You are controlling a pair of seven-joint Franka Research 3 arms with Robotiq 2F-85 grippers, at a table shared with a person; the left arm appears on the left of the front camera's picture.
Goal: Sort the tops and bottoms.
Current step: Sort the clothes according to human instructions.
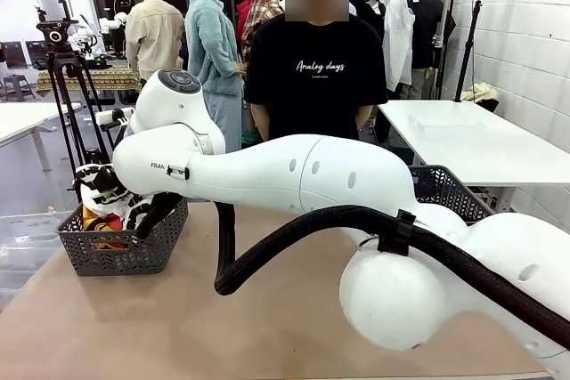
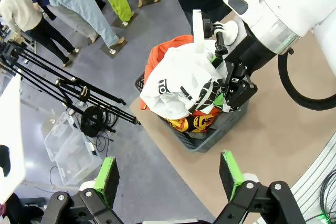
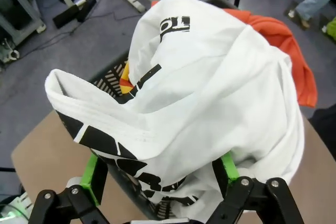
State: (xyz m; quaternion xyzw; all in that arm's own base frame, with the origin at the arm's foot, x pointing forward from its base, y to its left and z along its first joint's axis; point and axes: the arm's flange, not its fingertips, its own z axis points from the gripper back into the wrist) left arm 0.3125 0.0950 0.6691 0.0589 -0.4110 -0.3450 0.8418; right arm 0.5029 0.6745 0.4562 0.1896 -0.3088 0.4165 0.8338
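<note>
At the table's (image 1: pixel 178 327) left edge a dark basket (image 1: pixel 125 251) holds the white top with black print (image 2: pixel 178 85) heaped over the orange top (image 2: pixel 165 51). The right gripper (image 3: pixel 160 174) hangs over that basket, fingers spread wide, white cloth draped between them. The left gripper (image 2: pixel 170 174) hovers off the table's edge, fingers apart and empty

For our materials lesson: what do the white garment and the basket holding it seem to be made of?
White garment: soft knit fabric, likely cotton jersey, matte; it folds, drapes and has a stitched hem. Basket: dark grey rigid mesh, probably plastic; the perforated walls hold their shape.
</note>
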